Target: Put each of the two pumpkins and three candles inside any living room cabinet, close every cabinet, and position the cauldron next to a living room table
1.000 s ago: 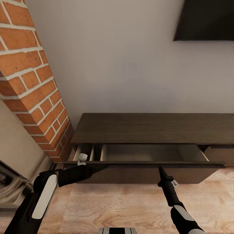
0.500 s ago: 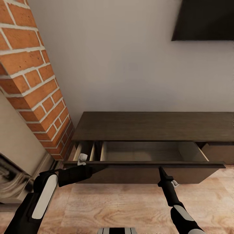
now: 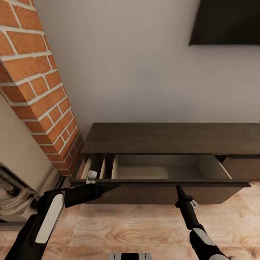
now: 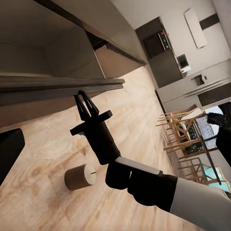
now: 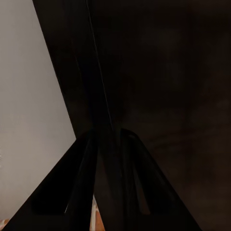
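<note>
The long dark-brown cabinet [image 3: 169, 139] stands against the wall. Its wide drawer [image 3: 162, 169] is pulled out, and its tan interior holds nothing. My left gripper [image 3: 104, 187] lies at the left end of the drawer front [image 3: 159, 183], open, with one finger [image 4: 9, 149] at the edge of the left wrist view. My right gripper [image 3: 178, 188] [image 4: 85, 98] [image 5: 103, 159] is shut on the drawer's edge and points up at the drawer front. A stubby grey-brown candle [image 4: 79, 177] stands on the wood floor under my right forearm.
A red brick column [image 3: 36, 90] rises left of the cabinet, with a fireplace opening [image 3: 14, 195] beside it. A dark screen [image 3: 227, 21] hangs on the wall above. Light wood floor [image 3: 144, 227] stretches in front. Chairs [image 4: 183, 134] stand far off.
The camera has backed away from the wall. The cabinet body has receded while the drawer front stays level with my grippers, so the drawer stands farther out and shows more interior.
</note>
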Motion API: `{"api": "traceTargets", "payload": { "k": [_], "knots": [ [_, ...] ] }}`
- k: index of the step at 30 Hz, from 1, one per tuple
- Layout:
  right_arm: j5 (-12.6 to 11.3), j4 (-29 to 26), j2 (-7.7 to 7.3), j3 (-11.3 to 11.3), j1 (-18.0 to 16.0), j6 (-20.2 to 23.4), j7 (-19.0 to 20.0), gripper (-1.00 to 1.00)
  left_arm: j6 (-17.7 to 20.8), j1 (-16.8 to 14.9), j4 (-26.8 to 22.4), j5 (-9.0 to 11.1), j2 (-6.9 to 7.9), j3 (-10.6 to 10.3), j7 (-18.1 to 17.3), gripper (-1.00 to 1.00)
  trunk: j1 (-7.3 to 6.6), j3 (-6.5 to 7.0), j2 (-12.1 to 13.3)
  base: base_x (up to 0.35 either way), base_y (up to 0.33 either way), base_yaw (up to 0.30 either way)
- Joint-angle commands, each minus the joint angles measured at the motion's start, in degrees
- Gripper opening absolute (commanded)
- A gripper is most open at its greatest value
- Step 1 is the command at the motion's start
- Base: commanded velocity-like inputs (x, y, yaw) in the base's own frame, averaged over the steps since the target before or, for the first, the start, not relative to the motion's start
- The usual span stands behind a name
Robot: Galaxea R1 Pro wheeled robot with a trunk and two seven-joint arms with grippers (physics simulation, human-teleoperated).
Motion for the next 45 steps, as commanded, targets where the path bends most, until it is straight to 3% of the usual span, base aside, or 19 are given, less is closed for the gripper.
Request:
{"api": "traceTargets", "payload": {
  "k": [1,45],
  "knots": [
    [-0.17,0.62,-0.02,0.10,0.00,0.24,0.04,-1.00,0.18,-0.05,0.00,-0.06,0.03,-0.02,-0.17,1.00,0.00,-0.05,-0.01,-0.033,0.000,0.000],
    [-0.17,0.63,0.00,0.11,0.00,0.24,0.04,-1.00,0.18,0.00,0.00,-0.06,0.03,-0.03,-0.17,1.00,0.00,-0.05,-0.01,-0.086,0.000,0.000]
  ]
}}
